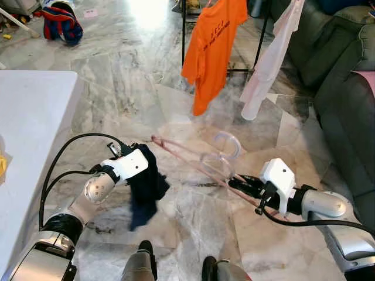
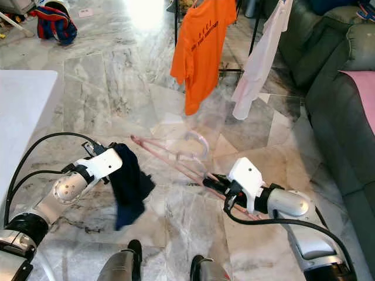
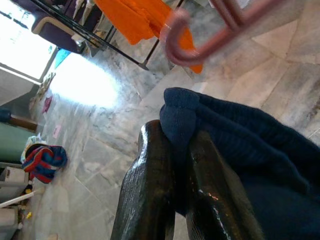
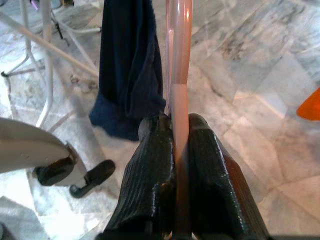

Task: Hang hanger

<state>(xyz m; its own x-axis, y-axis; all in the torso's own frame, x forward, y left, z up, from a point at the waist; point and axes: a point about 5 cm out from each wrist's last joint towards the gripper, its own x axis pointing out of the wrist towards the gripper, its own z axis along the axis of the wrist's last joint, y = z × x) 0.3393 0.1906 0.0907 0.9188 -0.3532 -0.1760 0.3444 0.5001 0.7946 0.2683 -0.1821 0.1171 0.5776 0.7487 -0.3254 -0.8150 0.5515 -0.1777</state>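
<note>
In the lower left of the left eye view, the left gripper [image 1: 142,153] is reaching inward with the elbow bent; its two fingers are pressing together on a dark blue garment [image 1: 146,187], which is hanging down over the marble floor [image 1: 117,88]. In the lower right, the right gripper [image 1: 237,182] is stretching toward the centre, its fingers closing on the bar of a pink hanger [image 1: 196,158]. The hanger is lying across the middle of the frame, its hook near the centre. An orange shirt [image 1: 214,47] is hanging on a rack in the upper centre.

Open marble floor [image 1: 146,88] is left ahead; the way is bounded by table [image 1: 35,117], sofa [image 1: 345,105] and hung shirts [image 1: 214,47].
</note>
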